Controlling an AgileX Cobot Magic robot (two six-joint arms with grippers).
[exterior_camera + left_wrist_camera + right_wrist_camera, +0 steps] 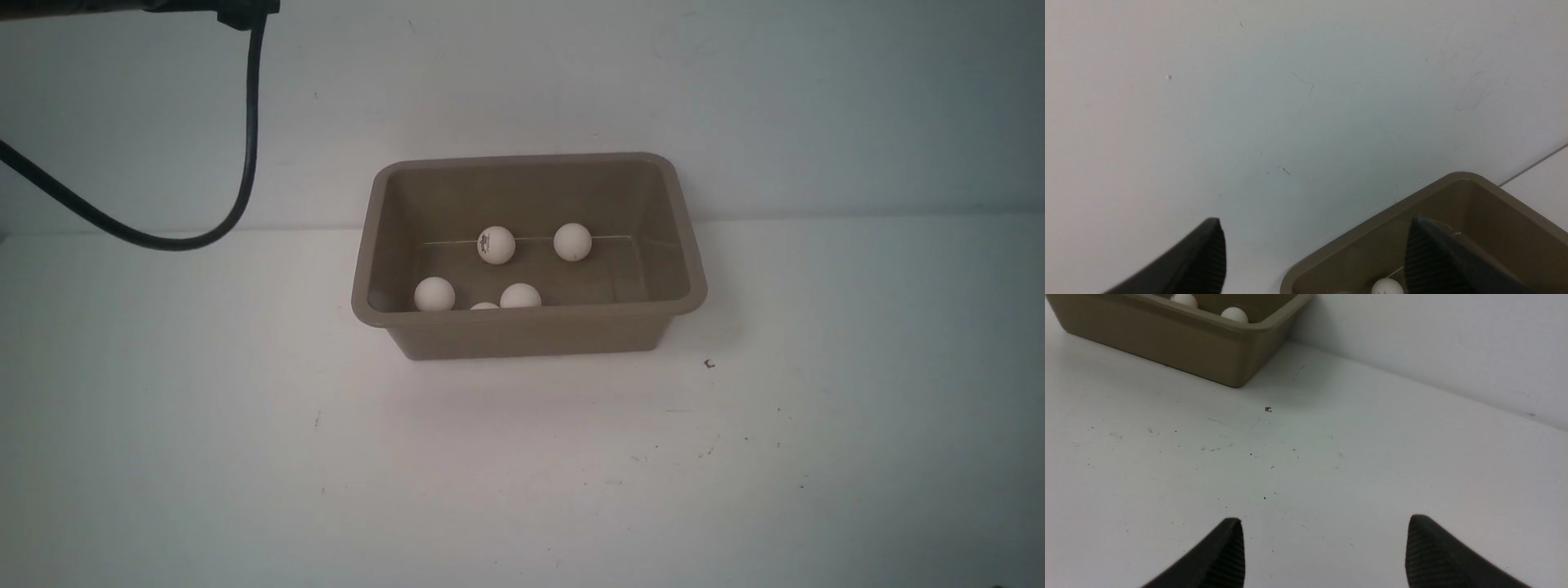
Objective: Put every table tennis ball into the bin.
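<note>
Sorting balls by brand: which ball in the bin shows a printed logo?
The back-left ball in the bin shows a dark logo facing the front camera. No print can be made out on the other four.

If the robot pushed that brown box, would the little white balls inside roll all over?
Probably yes. The balls are smooth, round and loose on the bin's flat floor, so a nudge would likely send them rolling. The sloping walls rise well above them, so they would most likely stay inside. The bin sits flat and wide, so it should slide, not tip.

bin (pixel 522 336): taupe | table tennis balls (pixel 572 242): white, one dark logo | table (pixel 245 457): white
</note>
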